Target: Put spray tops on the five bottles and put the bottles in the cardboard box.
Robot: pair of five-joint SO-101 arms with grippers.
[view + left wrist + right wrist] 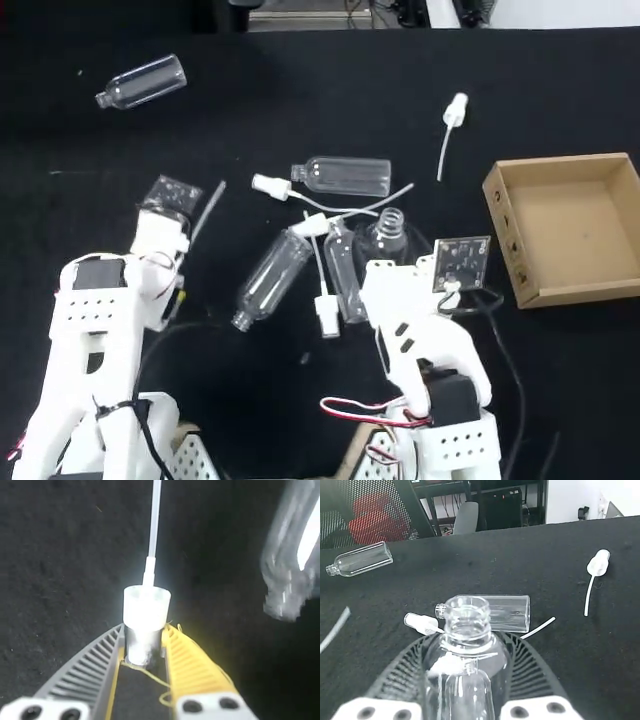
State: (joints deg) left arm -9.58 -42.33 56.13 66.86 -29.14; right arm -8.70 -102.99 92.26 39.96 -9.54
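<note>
Matte black cloth (pixel 300 60) over the whole table, flecked with pale lint. Near its right edge, a shallow cardboard box (pixel 503 235), open side up. Past the table's far edge, in the right wrist view: a red mesh chair back (pixel 372 522), a grey chair (pixel 466 519) under a dark desk, hanging cables, a white wall (pixel 570 500).

Left gripper (pixel 145 632) low over the cloth at the table's left, pinched tight on the collar of a spray top (pixel 146 607), dip tube pointing straight out ahead of the fingers.

Right gripper (pixel 467 645) at the table's middle, clamped round the held bottle (pixel 467 625): clear, upright, neck bare and open.

4 more clear bottles lying on their sides:
- far-left bottle (pixel 142 82), alone near the back corner, neck bare
- centre bottle (pixel 345 176), just behind the held one, neck bare
- left near bottle (pixel 272 277), slanted, mouth toward the arms
- right near bottle (pixel 343 268), touching or almost touching the right arm

4 loose tops on the cloth:
- lone top (pixel 453 115), well apart toward the box side
- centre top (pixel 272 185), just beside the centre bottle's mouth
- near top (pixel 327 310), between the 2 near bottles
- another top, at the left near bottle's base
</note>
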